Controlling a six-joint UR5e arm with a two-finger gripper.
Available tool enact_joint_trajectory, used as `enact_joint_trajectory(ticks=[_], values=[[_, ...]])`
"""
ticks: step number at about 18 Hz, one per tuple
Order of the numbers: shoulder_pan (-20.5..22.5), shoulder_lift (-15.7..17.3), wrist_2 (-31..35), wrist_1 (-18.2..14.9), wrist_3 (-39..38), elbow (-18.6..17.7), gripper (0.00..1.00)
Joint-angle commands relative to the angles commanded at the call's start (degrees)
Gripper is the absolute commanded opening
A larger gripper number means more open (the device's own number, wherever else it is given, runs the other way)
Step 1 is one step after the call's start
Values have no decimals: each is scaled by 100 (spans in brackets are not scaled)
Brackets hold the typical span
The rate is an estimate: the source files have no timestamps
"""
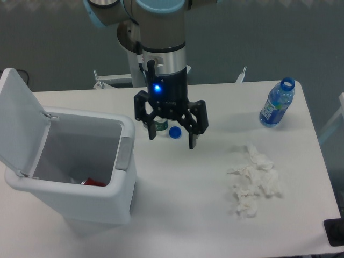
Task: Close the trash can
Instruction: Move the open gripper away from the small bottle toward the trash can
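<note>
The white trash can (107, 207) stands at the table's left front. Its flat lid (19, 121) is swung up and back on the left side, so the bin is open. A grey latch tab (124, 153) sits on its right rim. Something red (94, 183) lies inside at the bottom. My gripper (172, 138) hangs above the table to the right of the bin, apart from it. Its fingers are spread open and hold nothing.
A blue bottle cap (174, 131) and a small green-labelled item (160, 126) lie under the gripper. A blue open water bottle (277, 103) stands at the back right. Crumpled white tissues (252, 183) lie at the right front.
</note>
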Motion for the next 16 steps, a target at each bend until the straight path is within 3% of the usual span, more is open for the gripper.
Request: enact_joint_trajectory(ticks=[4,8,16], values=[[-9,0,-61,17,-9,-26,100],[123,-9,-685,26,-166,-18,100],[89,105,-730,26,-641,-35,100]])
